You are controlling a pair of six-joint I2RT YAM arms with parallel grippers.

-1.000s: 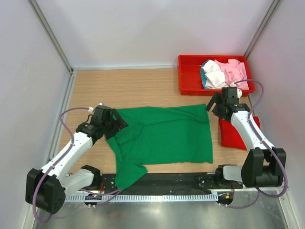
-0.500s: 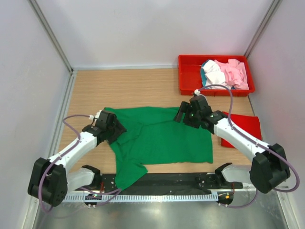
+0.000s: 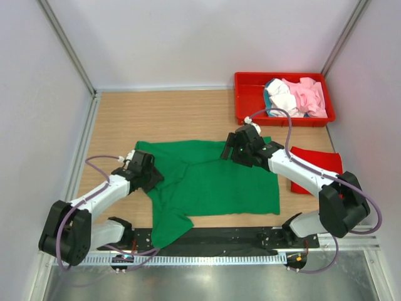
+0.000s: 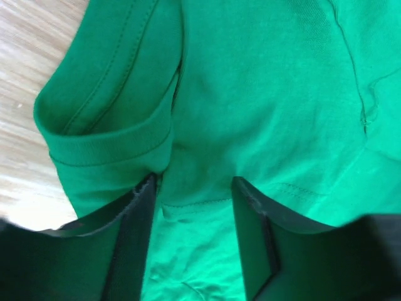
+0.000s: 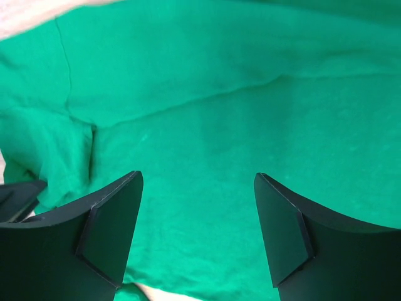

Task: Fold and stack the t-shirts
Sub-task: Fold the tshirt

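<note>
Green t-shirt spread flat, left claw closing on its sleeve, right claw open, empty above it

Top view overhead; both wrist views close above green t-shirt.

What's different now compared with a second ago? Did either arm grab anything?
The right end effector swung left, from above the far right corner to over the far edge of the green shirt; it is open and holds nothing. The left end effector shifted only slightly by a sleeve and is closing on it. Both shirts and the tray of clothes stayed put.
</note>
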